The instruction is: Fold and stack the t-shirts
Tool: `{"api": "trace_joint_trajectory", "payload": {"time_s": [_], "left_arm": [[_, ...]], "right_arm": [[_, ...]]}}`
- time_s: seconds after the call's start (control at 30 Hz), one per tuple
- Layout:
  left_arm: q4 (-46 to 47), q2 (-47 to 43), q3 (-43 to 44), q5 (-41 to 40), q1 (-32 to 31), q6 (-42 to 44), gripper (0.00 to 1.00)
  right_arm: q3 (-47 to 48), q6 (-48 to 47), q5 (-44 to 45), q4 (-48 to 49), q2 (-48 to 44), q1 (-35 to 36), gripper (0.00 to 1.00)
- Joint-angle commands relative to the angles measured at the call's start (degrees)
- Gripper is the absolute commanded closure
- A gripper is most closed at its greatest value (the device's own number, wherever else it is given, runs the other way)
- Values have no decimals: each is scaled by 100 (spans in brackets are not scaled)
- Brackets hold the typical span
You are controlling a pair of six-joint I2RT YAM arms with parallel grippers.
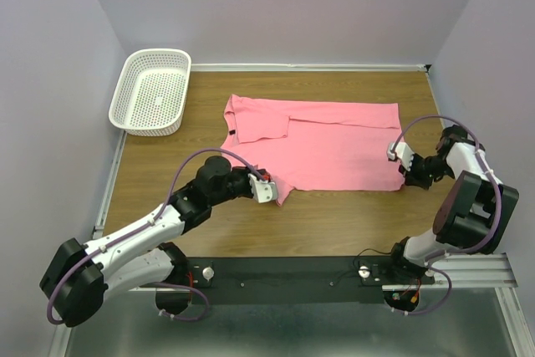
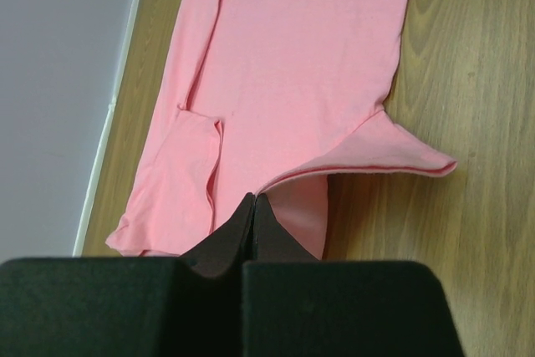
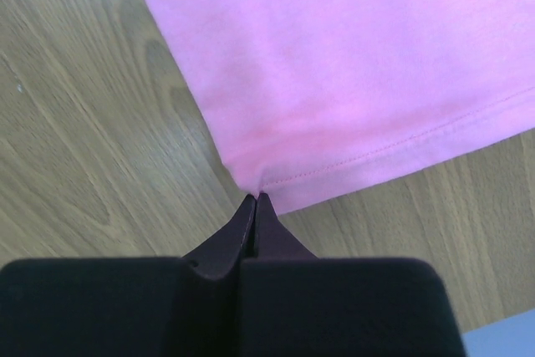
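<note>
A salmon-pink t-shirt point(image 1: 334, 144) lies spread flat across the middle of the wooden table, partly folded along its far edge. My left gripper point(image 1: 272, 192) is shut on the shirt's near left corner; in the left wrist view the gripper point(image 2: 253, 198) pinches the cloth point(image 2: 301, 64) and a flap curls up beside it. My right gripper point(image 1: 399, 175) is shut on the shirt's near right corner; in the right wrist view the gripper point(image 3: 255, 198) pinches the hemmed edge of the shirt point(image 3: 351, 56).
A white plastic mesh basket point(image 1: 152, 91) stands at the far left of the table point(image 1: 334, 219). Lilac walls close in the back and both sides. The arm bases sit on a black rail at the near edge.
</note>
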Motion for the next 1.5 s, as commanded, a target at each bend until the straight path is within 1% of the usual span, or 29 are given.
{"api": "trace_joint_trajectory", "payload": {"time_s": [0.0,0.37,0.63,0.73,0.9,1.13,1.47], "left_arm": [[29,96,115,233,59,-88,100],[-103,88,150,136,305,-79,100],[38,202,229,294,718,-18,100],[117,307,299,373,963,-27,100],[178,404,379,408,1131,-27,100],[205,781,633,435,1246,44,100],[196,1440,1257,505,1439,290,100]], "right_arm": [[345,376,-450,-165,3,10,99],[750,657,-565,-139,249,10,99],[847,912,-468,10,538,-8,99],[891,1008,-424,133,697,-17,99],[943,1140,-362,292,882,-61,100],[1119,1369,-362,415,1172,-104,99],[1348,1562,-371,520,1427,-157,100]]}}
